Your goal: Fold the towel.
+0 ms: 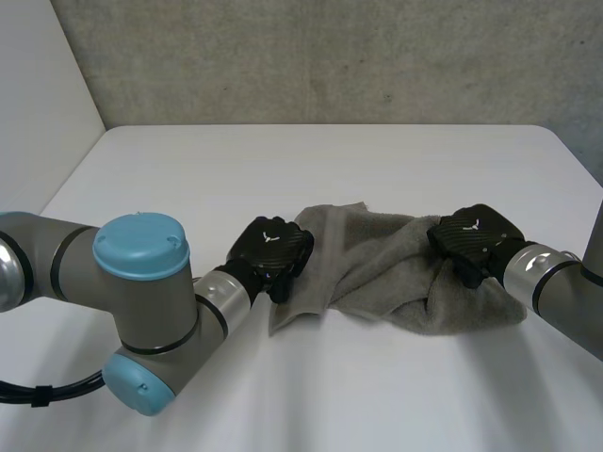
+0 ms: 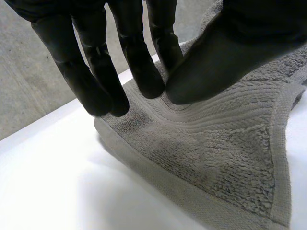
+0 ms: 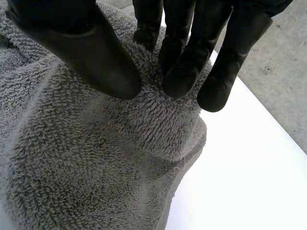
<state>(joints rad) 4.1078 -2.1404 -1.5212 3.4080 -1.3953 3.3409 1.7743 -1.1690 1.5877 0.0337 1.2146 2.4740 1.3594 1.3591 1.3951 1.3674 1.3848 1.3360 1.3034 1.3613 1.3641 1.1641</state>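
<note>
Wrist views show left hand (image 2: 230, 48) and right hand (image 3: 86, 43) fingers (image 3: 182, 72) clamped on towel (image 2: 216, 158) ends, hidden under palms overhead.

Towel (image 1: 377, 273) on table (image 1: 283, 160); left robot hand (image 1: 273, 247) at left end (right robot hand (image 1: 476, 237) opposite).

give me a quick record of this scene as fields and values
towel: grey, crumpled, not yet folded
surface: white table
left hand: at the towel's left edge, pinching the hemmed border
right hand: at the towel's right end, pinching a bunch of cloth
towel contact: most of it lies on the table, raised where each hand grips
</note>
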